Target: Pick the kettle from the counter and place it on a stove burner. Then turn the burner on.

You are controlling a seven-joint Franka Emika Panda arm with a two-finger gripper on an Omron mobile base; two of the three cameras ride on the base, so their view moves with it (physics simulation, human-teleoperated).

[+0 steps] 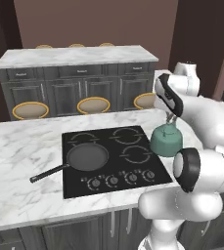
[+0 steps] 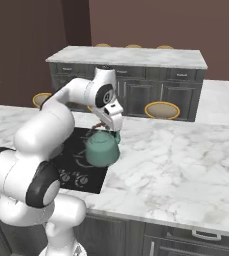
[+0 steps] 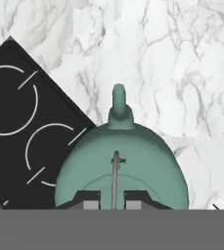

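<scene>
— Two finger tips of the gripper [image 3: 113,200] sit close together on the thin handle atop the kettle [image 3: 122,166], clamped on it.

— And where is the kettle?

— It hangs at the cooktop's [image 1: 77,185] right edge, above the seam with the counter [image 2: 186,165], spout pointing out over the marble.

— The nearest stove burner [image 1: 137,154]?

— Just left of the kettle, bare. The frying pan [image 1: 86,157] covers the front-left ring, handle reaching over the counter. Marble lies broad to the right.
</scene>
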